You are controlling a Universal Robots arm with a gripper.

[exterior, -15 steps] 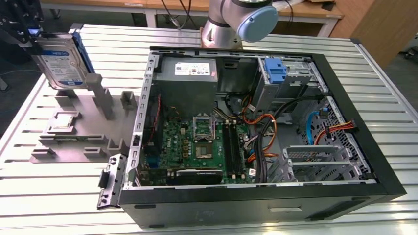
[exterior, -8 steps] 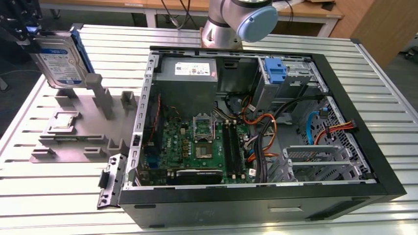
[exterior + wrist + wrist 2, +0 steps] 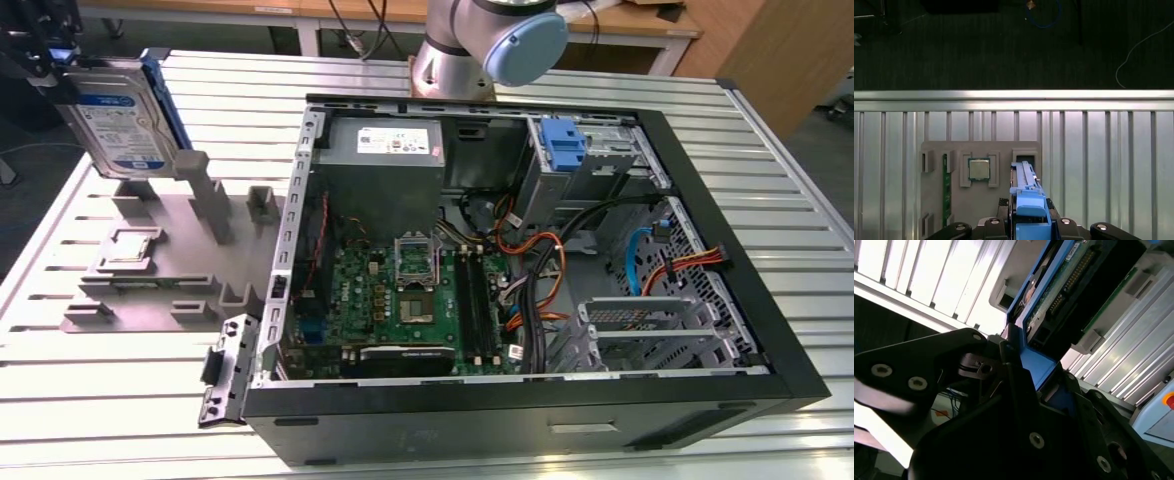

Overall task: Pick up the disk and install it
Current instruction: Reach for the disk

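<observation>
Black gripper (image 3: 1029, 229), jaws pinching the upper end of the silver rectangular disk (image 3: 120, 110) in its blue plastic bracket. Disk hangs upright, long axis vertical, over the grey slotted holder (image 3: 147, 270) on the table (image 3: 80, 400). Open black computer case (image 3: 534, 410) stands to the exterior view's right.

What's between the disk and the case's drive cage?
The case's near side wall and the power supply. The gripper holds the disk upright above the grey holder, outside the open case. The drive cage is empty.
</observation>
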